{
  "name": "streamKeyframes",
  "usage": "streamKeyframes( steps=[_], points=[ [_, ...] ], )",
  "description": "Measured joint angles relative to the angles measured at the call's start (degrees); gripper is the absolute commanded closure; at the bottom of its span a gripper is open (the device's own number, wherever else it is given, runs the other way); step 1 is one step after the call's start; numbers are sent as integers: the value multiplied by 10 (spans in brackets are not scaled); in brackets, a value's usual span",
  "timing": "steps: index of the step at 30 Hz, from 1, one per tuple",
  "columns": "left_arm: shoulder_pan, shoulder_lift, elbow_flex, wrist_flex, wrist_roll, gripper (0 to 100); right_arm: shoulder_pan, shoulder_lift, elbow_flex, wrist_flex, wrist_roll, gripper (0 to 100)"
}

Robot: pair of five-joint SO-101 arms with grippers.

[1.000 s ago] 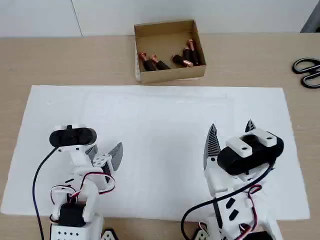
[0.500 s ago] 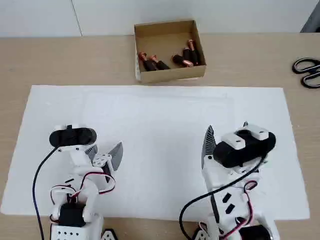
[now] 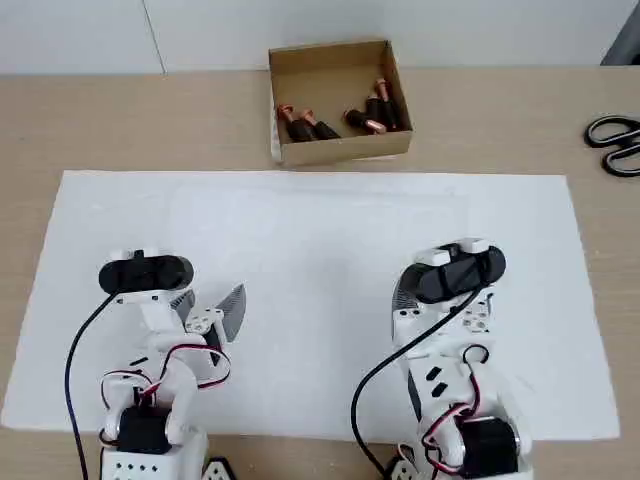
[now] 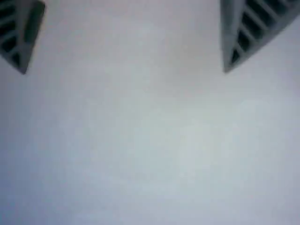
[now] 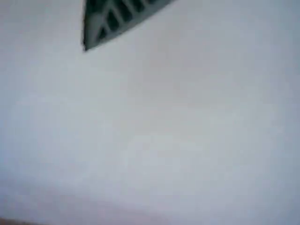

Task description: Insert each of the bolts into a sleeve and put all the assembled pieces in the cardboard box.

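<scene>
— Folded my right pincer (image 3: pixel 405 292) back toward myself just now; it's parted and holds nothing.
— And the left pincer (image 4: pixel 123 56)?
— Kept still, wide open, bare.
— The bolts (image 3: pixel 376 127)?
— Sleeved, all lying in the cardboard box (image 3: pixel 335 152). I judge we're done.

scissors (image 3: pixel 612 140): cut by edge | cardboard box (image 3: pixel 340 151) contents: too small to count

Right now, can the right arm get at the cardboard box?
Probably: just the white sheet lies between the right gripper and the cardboard box. But the arm sits folded back, so range is uncertain.
</scene>
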Motion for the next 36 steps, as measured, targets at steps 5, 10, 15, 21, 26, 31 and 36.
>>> streamKeyframes(
  steps=[5, 10, 15, 21, 26, 31, 36],
  points=[
    [0, 0, 0, 0, 0, 745, 0, 0, 35, 0, 0, 709],
    [0, 0, 0, 0, 0, 745, 0, 0, 80, 0, 0, 709],
    [0, 0, 0, 0, 0, 745, 0, 0, 137, 0, 0, 709],
    [0, 0, 0, 0, 0, 745, 0, 1, 155, -5, 0, 709],
    [0, 0, 0, 0, 0, 745, 0, 1, 155, -5, 0, 709],
    [0, 0, 0, 0, 0, 745, 1, 1, 155, -5, 0, 709],
    [0, 0, 0, 0, 0, 745, 1, 1, 155, -5, 0, 709]
  ],
)
